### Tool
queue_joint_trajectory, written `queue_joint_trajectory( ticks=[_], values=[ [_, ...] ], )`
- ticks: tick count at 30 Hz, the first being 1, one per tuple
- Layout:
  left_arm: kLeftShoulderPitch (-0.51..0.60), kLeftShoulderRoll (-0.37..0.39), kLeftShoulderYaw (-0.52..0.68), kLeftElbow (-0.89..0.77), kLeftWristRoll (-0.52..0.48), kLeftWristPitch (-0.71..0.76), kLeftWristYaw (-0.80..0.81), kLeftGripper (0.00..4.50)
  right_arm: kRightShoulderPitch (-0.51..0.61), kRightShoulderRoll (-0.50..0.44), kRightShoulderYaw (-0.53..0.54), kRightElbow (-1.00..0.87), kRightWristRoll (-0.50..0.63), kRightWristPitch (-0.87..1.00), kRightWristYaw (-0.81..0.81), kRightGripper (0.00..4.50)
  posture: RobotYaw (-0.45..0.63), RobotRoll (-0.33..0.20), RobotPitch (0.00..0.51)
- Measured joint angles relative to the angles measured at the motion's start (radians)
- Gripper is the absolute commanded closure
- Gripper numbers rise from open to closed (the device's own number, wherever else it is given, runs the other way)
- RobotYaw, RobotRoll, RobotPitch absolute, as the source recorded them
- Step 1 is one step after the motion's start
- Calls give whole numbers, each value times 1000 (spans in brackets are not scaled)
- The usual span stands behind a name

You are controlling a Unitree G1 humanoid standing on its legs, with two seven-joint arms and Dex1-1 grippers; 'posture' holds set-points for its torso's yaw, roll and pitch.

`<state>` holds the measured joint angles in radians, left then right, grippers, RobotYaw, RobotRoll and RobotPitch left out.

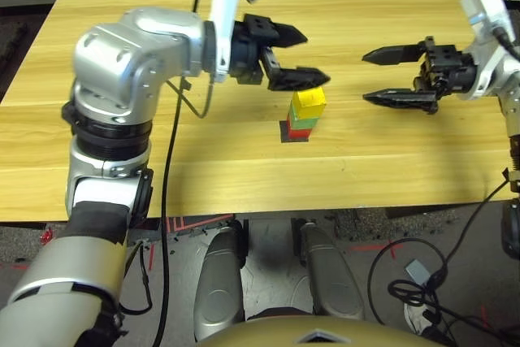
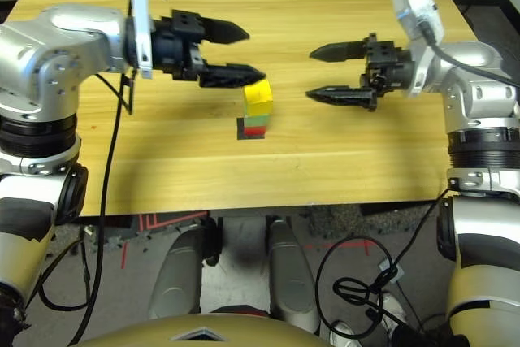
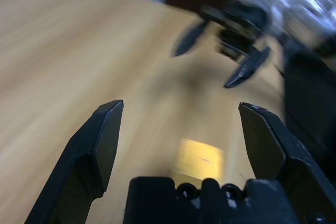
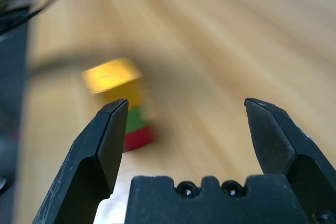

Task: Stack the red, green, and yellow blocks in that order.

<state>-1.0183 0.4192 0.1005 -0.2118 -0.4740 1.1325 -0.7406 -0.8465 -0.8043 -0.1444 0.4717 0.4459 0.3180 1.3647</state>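
Under yellow block (image 1: 309, 101), green block, then red block (image 1: 301, 132); both grippers' fingers wide apart, empty.

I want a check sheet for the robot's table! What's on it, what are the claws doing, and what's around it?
Surface: wooden table, bare apart from the stack.
Job's things: yellow block on green block on red block, one tower on a black patch.
Clutter: nothing seen.
Claws: left claw open, above and beside the tower; right claw open, off to the tower's other side.
Cables: black cables coiled on the floor.
Surroundings: grey floor with red tape marks.
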Motion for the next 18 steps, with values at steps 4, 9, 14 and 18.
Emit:
queue_joint_trajectory(
  ticks=[4,9,14,18],
  values=[
    [182,-43,142,21,101,-226,235,14,47,5,-110,179,-40,-139,-228,0,33,-46,235],
    [434,-61,210,55,201,-528,363,14,70,8,-246,398,-59,-366,-504,0,30,-49,250],
    [582,-67,228,141,258,-786,411,14,113,6,-297,552,-72,-508,-637,0,15,-67,271],
    [637,-62,228,192,276,-908,421,14,136,-6,-309,625,-80,-555,-678,0,14,-71,264]
  ],
)
